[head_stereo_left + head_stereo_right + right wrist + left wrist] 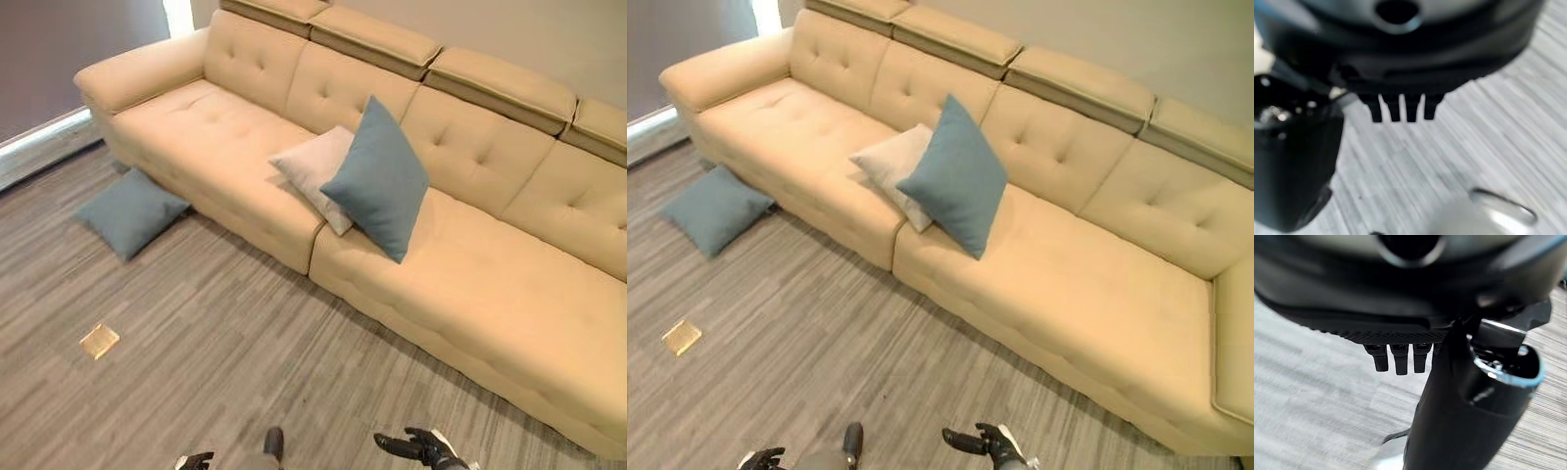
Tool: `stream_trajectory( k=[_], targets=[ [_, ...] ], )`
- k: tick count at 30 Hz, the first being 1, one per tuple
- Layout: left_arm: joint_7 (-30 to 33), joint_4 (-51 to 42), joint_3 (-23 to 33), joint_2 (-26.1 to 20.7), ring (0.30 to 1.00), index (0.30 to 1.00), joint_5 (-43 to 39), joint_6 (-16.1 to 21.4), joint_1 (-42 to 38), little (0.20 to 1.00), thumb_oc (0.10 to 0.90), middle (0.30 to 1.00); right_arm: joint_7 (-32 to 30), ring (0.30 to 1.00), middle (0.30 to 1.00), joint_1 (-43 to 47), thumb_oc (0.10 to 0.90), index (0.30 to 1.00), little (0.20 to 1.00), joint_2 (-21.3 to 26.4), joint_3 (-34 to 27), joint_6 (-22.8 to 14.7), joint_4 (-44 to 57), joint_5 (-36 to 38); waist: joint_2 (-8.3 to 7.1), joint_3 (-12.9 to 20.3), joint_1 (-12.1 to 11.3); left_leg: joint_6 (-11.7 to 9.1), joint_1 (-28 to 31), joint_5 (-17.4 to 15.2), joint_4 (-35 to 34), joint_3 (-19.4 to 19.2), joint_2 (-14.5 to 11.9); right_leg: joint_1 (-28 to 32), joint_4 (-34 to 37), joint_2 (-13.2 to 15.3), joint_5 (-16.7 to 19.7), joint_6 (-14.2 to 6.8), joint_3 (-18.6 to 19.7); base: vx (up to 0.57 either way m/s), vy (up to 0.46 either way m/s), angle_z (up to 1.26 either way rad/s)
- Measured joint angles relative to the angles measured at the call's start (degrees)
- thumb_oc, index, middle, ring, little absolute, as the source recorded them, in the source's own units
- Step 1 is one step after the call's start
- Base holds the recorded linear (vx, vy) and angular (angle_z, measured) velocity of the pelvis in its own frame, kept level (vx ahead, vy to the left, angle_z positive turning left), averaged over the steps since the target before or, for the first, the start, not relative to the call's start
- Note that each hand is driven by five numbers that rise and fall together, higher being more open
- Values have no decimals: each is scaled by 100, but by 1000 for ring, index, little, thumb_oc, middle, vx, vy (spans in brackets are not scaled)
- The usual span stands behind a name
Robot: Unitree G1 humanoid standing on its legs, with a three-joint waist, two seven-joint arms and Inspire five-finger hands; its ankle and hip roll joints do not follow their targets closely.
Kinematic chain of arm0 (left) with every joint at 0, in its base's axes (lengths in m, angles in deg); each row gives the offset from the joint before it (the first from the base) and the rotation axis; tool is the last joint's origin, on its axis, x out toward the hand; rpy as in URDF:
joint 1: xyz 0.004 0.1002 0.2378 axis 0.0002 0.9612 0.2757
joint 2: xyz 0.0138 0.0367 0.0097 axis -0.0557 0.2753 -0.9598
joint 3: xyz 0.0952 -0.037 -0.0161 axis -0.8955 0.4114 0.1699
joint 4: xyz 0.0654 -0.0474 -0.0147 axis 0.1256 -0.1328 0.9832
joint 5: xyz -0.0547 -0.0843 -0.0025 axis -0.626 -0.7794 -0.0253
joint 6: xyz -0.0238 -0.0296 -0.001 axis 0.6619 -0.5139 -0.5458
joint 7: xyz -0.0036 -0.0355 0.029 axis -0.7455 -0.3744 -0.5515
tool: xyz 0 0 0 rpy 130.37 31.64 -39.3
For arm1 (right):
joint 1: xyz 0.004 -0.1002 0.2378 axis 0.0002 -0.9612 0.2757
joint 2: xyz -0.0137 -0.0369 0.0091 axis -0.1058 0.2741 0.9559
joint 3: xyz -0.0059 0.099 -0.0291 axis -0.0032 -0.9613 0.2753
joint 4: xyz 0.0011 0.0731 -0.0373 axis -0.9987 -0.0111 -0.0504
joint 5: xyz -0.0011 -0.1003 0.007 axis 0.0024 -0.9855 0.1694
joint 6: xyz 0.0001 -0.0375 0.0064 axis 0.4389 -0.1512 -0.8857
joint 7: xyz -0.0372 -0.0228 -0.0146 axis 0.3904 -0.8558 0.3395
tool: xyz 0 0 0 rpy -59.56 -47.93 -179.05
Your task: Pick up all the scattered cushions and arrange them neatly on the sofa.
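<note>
A cream sofa (pixel 196 117) runs across the far side of the grey plank floor (pixel 225 362); on its seat, near the middle seam, a blue cushion (pixel 377 178) stands on one corner, tilted back against the backrest; a pale grey cushion (pixel 315 171) lies just beside it on the robot's left, touching it and partly behind it; a second blue cushion (pixel 130 211) lies on the floor, against the sofa's base near the armrest end; a small tan square (pixel 99 341) lies on the floor nearer the robot, well apart from that cushion. The left hand (pixel 195 460) sits low at the near edge, its fingers (pixel 1396 357) straight, side by side, holding nothing; the right hand (pixel 423 448) sits low on the other side, fingers (pixel 1400 108) likewise straight and empty. Every cushion lies well apart from both sets of fingers; none is touched.
</note>
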State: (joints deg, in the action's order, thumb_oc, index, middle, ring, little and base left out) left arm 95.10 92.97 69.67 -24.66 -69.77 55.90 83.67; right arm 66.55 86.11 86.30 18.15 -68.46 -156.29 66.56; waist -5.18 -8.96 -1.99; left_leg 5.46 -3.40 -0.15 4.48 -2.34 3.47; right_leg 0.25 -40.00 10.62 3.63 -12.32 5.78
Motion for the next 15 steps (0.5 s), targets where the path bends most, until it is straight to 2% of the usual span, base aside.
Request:
stream_trajectory(
  k=[1,2,3,4,5,7,8,9,10,11,12,13,14,15],
  targets=[
    [4,-47,-65,5,900,900,77,-50,6,900,800,900,-2,900,900,-138,800,900,900,9,-71,53,58,70,-4,-14,25,138,189,-112,9,-31,108,-403,-806,169,368,112,-143,333,286,-3],
    [5,-120,-302,-3,900,900,82,-63,69,900,800,900,-7,900,900,-319,800,900,900,7,-254,75,80,266,6,-11,79,206,356,-207,-4,-77,185,-694,-1365,331,418,370,-417,302,217,6],
    [6,-186,-457,-40,900,900,85,-57,74,900,800,900,-22,900,900,-333,800,900,900,13,-395,46,121,361,100,-10,142,300,516,-321,-13,-38,206,-879,-1399,342,338,509,-587,657,286,-13],
    [2,-249,-438,-53,900,900,98,-55,-27,900,800,900,-11,900,900,-246,800,900,900,147,-317,54,178,323,176,-45,186,423,734,-449,-61,-80,194,-1233,-1348,276,90,657,-748,846,187,-40],
    [-10,-276,-383,10,900,900,88,-61,-99,900,800,900,-60,900,900,-26,800,900,900,284,-305,-26,369,286,442,-226,295,283,1189,-498,-353,-112,-15,-1366,-463,228,-830,1025,-1749,864,65,-54],
    [-19,-294,-384,-27,900,900,90,-54,-159,900,800,900,-60,900,900,-16,800,900,900,316,-170,-53,606,284,505,-310,367,112,1448,-616,-532,-118,-59,-1905,304,-132,-941,968,-1886,611,-51,-27],
    [-17,-291,-391,-7,900,900,95,-53,-189,900,800,900,-56,900,900,2,800,900,900,286,-129,-64,649,286,481,-338,452,13,1516,-709,-566,-47,-48,-2028,871,-292,-940,941,-1878,522,-80,9],
    [-12,-273,-383,-86,900,900,119,-54,-244,900,800,900,-51,900,900,47,800,900,900,239,-73,-103,701,286,382,-383,561,-68,1618,-815,-595,7,-4,-2141,1944,-491,-892,880,-1822,497,-85,46],
    [-25,-271,-385,-148,900,900,172,-55,-245,900,800,900,-68,900,900,89,800,900,900,166,-92,-108,729,290,237,-388,669,-136,1754,-852,-699,95,117,-2212,2818,-525,-721,846,-2014,529,-89,60],
    [-32,-293,-398,-107,900,900,218,-45,-231,900,800,900,-72,900,900,64,800,900,900,125,-112,-104,726,310,179,-395,727,-193,2042,-887,-785,167,169,-2327,2920,-546,-549,1050,-2171,484,-92,67],
    [-34,-291,-401,-63,900,900,260,-37,-195,900,800,900,-78,900,900,50,800,900,900,108,-161,-104,670,312,199,-385,777,-287,2191,-948,-811,216,157,-2295,3033,-577,-500,1134,-2353,484,-138,71],
    [-43,-290,-412,37,900,900,270,-31,-123,900,800,900,-95,900,900,41,800,900,900,111,-224,-110,581,289,291,-274,803,-518,2431,-1113,-908,275,58,-2257,3018,-649,-534,1153,-2656,537,-170,76],
    [-54,-292,-423,86,900,900,275,-21,-93,900,800,900,-120,900,900,19,800,900,900,115,-278,-107,527,289,332,-205,814,-580,2546,-1212,-931,321,28,-2210,2997,-705,-559,1197,-2805,584,-177,70],
    [-76,-298,-447,190,900,900,313,-16,-106,900,800,900,-129,900,900,14,800,900,900,146,-376,-68,398,285,413,-202,731,-564,2693,-1243,-756,301,-12,-2062,2975,-815,64,1789,-2724,551,-148,38]
  ],
)
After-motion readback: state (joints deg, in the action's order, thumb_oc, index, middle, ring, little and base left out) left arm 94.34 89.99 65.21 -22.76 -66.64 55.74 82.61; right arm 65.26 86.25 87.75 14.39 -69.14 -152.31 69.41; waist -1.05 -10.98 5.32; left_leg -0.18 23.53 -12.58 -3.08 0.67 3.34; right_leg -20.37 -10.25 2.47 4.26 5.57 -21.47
